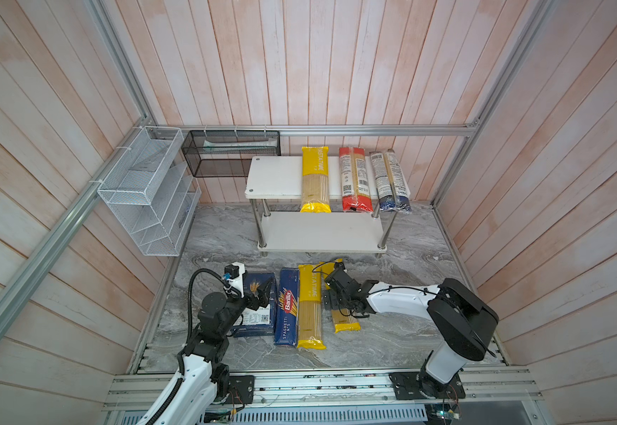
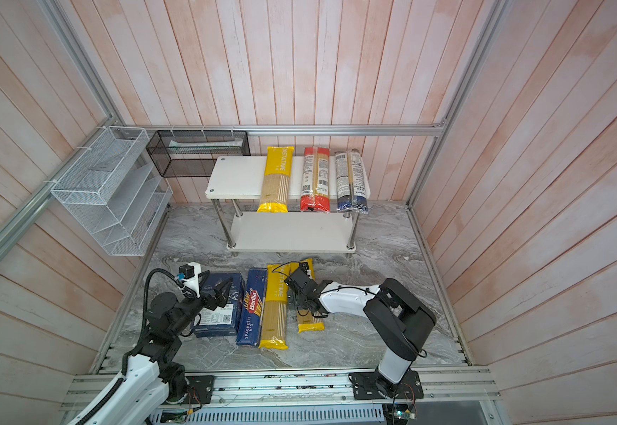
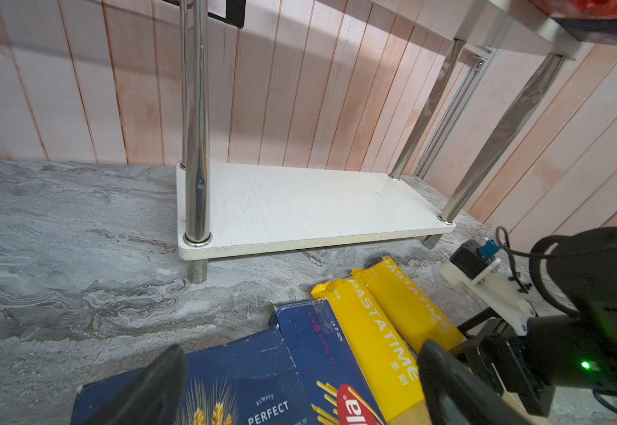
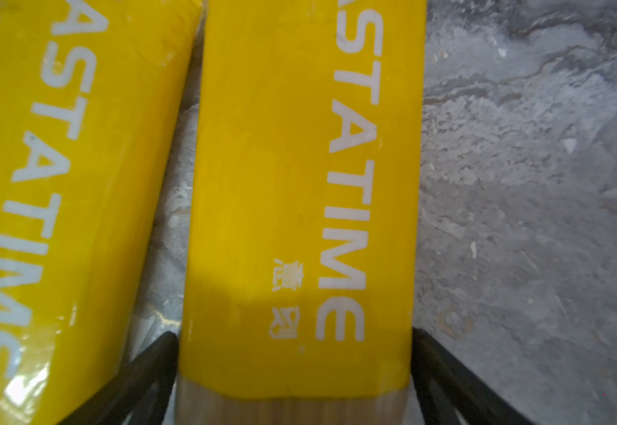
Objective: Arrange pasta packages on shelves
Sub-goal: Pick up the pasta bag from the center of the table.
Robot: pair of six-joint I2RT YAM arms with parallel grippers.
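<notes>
Right wrist view: yellow PASTATIME spaghetti bag (image 4: pixel 281 184) on grey marble bench (image 4: pixel 520 184) is straddled by right claw (image 4: pixel 292 333), jaws spread, nothing gripped; left claw (image 3: pixel 301 349), likewise spread, over dark blue pasta box (image 3: pixel 248 368); 3 pkgs (image 1: pixel 354 180) shelved on upper white board (image 1: pixel 277 176); 4 left on bench; lower white board (image 1: pixel 321 232) bare.

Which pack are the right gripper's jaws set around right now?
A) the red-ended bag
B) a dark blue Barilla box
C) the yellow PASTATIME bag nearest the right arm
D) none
C: in the right wrist view the right gripper is open, with one finger on each side of the yellow PASTATIME bag, which lies flat on the table.
</notes>
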